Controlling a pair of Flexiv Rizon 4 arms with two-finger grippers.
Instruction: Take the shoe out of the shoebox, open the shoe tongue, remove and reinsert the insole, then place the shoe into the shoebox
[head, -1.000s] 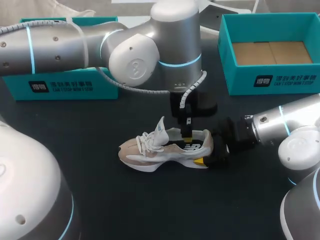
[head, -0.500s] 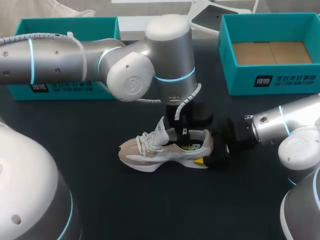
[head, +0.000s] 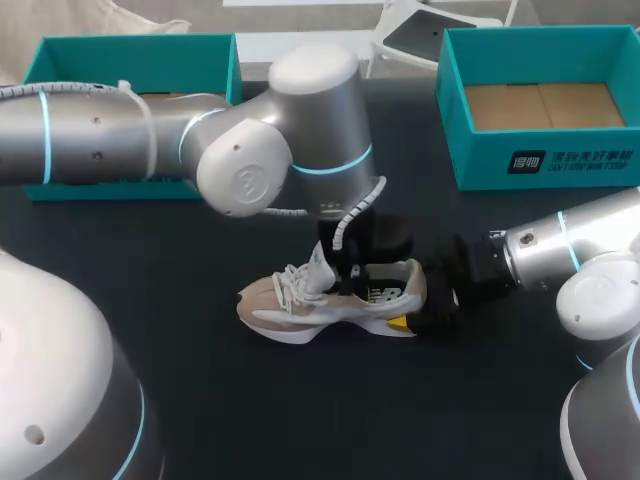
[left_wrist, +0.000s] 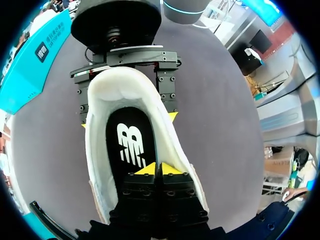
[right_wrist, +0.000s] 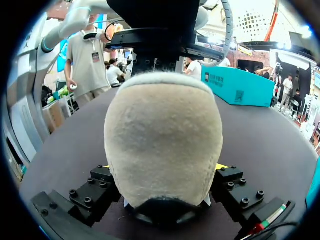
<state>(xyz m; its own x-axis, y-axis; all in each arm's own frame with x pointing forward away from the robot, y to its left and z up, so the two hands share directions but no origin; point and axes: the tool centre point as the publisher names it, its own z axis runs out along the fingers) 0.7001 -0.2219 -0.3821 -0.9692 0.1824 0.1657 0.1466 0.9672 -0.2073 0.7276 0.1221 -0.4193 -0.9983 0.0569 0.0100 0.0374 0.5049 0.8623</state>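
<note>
Head view: one shoe (head: 330, 298); two teal boxes, left box (head: 140, 55), right box (head: 545, 160).

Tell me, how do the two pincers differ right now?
The left pincer has its tips pressed together, reaching down into the shoe at the insole; the right pincer is spread wide, clamping the heel from both sides. Both have yellow tips and touch the same shoe.

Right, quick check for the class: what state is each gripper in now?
Left gripper: closed, tips together over the insole inside the shoe.
Right gripper: closed on the shoe's heel.
</note>
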